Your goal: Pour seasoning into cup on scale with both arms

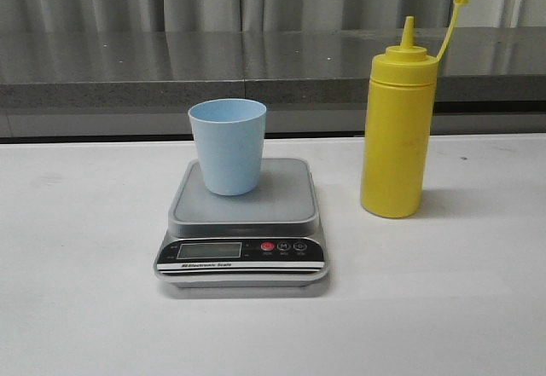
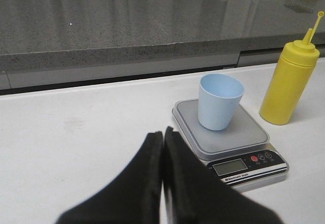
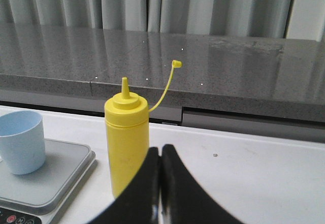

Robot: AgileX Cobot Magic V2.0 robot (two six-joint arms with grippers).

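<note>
A: Status? Neither arm shows in the front view.

B: Nothing held now. Cup sits upright on the scale, toward the back-left of the platform. Bottle stands upright on the table, just beside the scale on its right, not touching. Cap is off the nozzle and hangs on its strap.

A: Grippers?

B: Left gripper has its fingers pressed together, nothing between them; it's on the near-left of the scale, aimed toward the cup. Right gripper is likewise closed and empty, well back from the bottle.

A: Suppose the right arm had to take the bottle. How to do it well?

B: Spread the fingers before closing in. Grip mid-body, below the shoulder. It's a squeeze bottle, so clamp lightly or it'll squirt from the uncapped nozzle. Keep the strap clear of the fingers.

A: And left?

B: Probably steady the cup. Hold its side wall without pressing down, or the scale reading goes off. Display is too small to read here.
</note>
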